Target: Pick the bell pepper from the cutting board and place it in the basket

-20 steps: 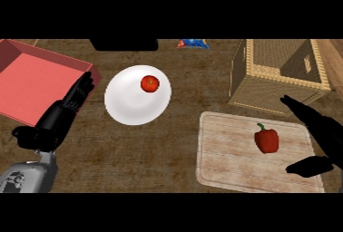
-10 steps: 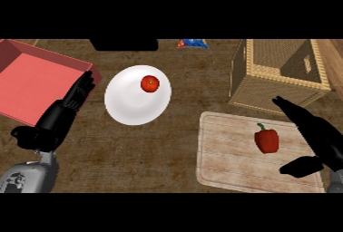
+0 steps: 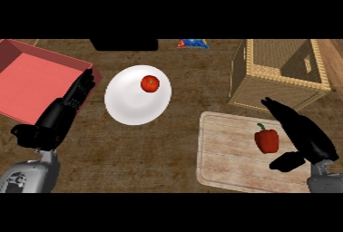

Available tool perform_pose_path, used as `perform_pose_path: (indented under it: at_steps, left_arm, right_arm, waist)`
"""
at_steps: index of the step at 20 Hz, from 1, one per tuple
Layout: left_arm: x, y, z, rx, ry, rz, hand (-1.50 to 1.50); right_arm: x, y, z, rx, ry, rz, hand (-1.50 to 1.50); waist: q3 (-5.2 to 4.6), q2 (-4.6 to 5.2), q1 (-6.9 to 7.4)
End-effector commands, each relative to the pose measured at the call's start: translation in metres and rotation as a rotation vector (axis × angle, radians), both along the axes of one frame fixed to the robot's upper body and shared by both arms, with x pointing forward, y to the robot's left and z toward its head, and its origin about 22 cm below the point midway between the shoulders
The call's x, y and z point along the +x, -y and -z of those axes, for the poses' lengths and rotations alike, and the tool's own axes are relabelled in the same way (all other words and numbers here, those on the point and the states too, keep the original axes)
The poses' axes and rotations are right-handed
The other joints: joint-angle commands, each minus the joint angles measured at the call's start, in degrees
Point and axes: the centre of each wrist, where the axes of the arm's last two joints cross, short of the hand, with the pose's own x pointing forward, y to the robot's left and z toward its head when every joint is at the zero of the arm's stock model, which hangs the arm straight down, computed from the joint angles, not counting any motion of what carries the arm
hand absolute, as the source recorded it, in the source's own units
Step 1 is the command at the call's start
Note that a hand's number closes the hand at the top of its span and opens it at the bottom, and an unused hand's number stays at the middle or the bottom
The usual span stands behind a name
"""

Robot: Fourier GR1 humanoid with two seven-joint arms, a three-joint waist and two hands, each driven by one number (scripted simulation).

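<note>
**A:** Where is the bell pepper (image 3: 266, 139) sitting?

**B:** Lower right of the frame, lying on the pale cutting board (image 3: 224, 158), towards the board's right side. Its green stem (image 3: 260, 126) points to the top of the frame. The basket (image 3: 249, 88) stands just above the board, at the upper right.

**A:** How do you expect it to handle?

**B:** Light, I would say, and hollow. The walls should be stiff enough to hold their shape, but the skin looks glossy, so it may slide between the fingers. It is also lobed and could roll on the flat board.

**A:** So where would you take hold?

**B:** Across the broad red body, with the thumb on one flank and the fingers on the other. I would leave the stem alone, since it is thin and gives little to hold.

**A:** What is the right hand (image 3: 307, 138) doing?

**B:** It is spread wide and holds nothing. Its fingers (image 3: 278, 108) reach straight towards the basket's lower edge, and the thumb (image 3: 288, 161) juts out well below them. The pepper lies just left of the palm, level with the gap between thumb and fingers. I cannot tell whether the hand touches it.

**A:** And the left hand (image 3: 60, 118)?

**B:** It rests at the left of the frame with straight fingers, beside the white plate (image 3: 134, 113) with the tomato (image 3: 149, 83). Its tips overlap the edge of the red tray (image 3: 30, 81), and it holds nothing.
</note>
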Motion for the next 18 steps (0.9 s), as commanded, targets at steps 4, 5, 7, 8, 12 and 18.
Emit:
perform_pose_path:
  at_steps: [4, 5, 7, 8, 12, 18]
  left_arm:
    - [-0.007, -0.011, 0.0, -0.011, -0.012, -0.008, 0.0]
    - [-0.002, 0.01, 0.005, -0.002, -0.016, -0.014, 0.0]
    - [-0.002, 0.005, 0.016, -0.008, -0.017, -0.007, 0.0]
    - [-0.009, 0.005, 0.012, -0.014, -0.011, -0.001, 0.0]
    - [0.008, -0.007, -0.017, -0.009, 0.007, 0.001, 0.0]
    - [0.006, 0.008, 0.004, -0.01, -0.009, -0.013, 0.0]
  right_arm:
    - [-0.004, 0.006, 0.023, -0.024, -0.018, 0.024, -1.5]
    - [-0.005, -0.002, 0.015, -0.036, -0.041, 0.024, -1.5]
    - [0.006, 0.0, 0.02, -0.046, -0.047, 0.035, -1.5]
    - [-0.009, 0.001, 0.025, -0.065, -0.052, 0.035, -1.5]
    - [0.021, 0.005, 0.036, -0.051, -0.071, 0.061, -1.5]
    - [0.026, 0.007, 0.025, -0.046, -0.111, 0.023, -1.5]
  waist:
    - [0.01, 0.0, -0.04]
    - [0.0, -0.01, -0.12]
    - [0.0, 0.02, -0.08]
    - [0.0, -0.01, -0.1]
    - [0.01, 0.04, 0.08]
    - [0.0, 0.01, -0.04]
